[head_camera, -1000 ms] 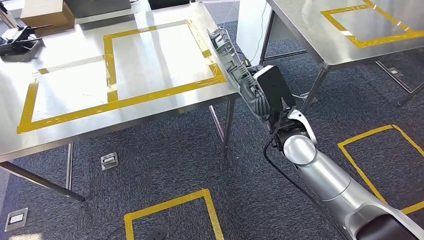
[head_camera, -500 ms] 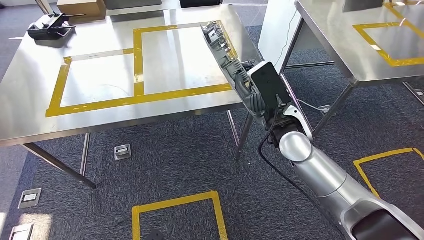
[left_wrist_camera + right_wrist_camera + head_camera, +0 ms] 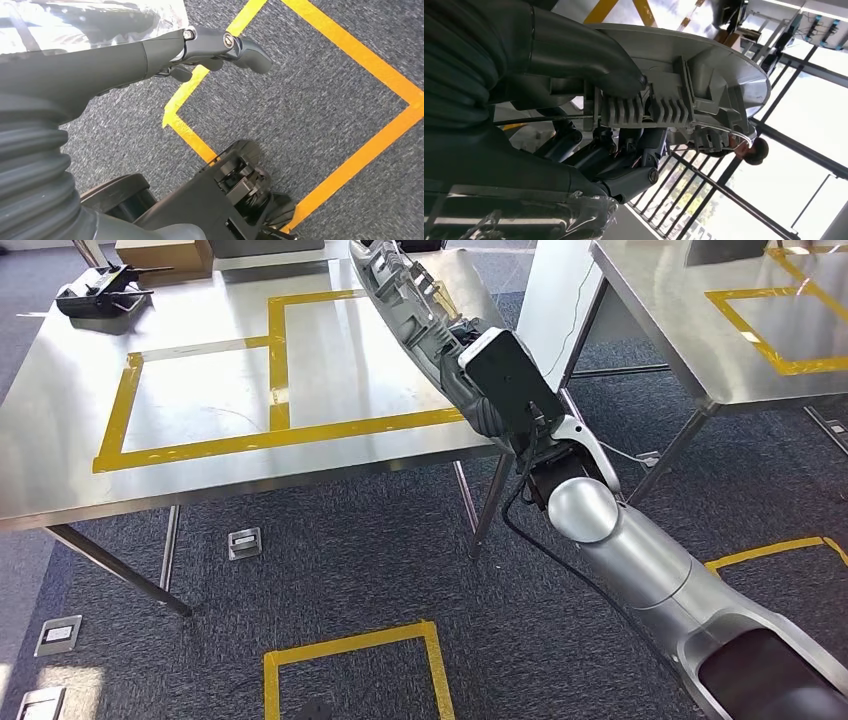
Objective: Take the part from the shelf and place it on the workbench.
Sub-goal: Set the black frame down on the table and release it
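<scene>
1. Head view: we judge the carry-over step to be in hand. The right hand [image 3: 478,405] holds the long grey part [image 3: 405,295] out over the near right corner of the steel surface [image 3: 60,480], raised and tilted, not resting on it. The part crosses above the right edge of the yellow taped frame [image 3: 275,375]. A black tool [image 3: 100,290] and a cardboard box [image 3: 160,252] sit at the far left of the surface, well apart from the part.

2. Head view, next move: we think the arm must lower the part and level it inside the taped frame, then let go. The tilt calls for care, so that the far end does not strike first.

3. Right wrist view: the right hand [image 3: 589,130] is closed around the part [image 3: 684,80]. The thick thumb presses the ribbed face, and the dark fingers curl under the opposite side.

4. Left wrist view: the left hand [image 3: 200,50] hangs over grey carpet [image 3: 300,90] with yellow tape [image 3: 350,60]. Its fingers are curled in, and we see nothing in them.
</scene>
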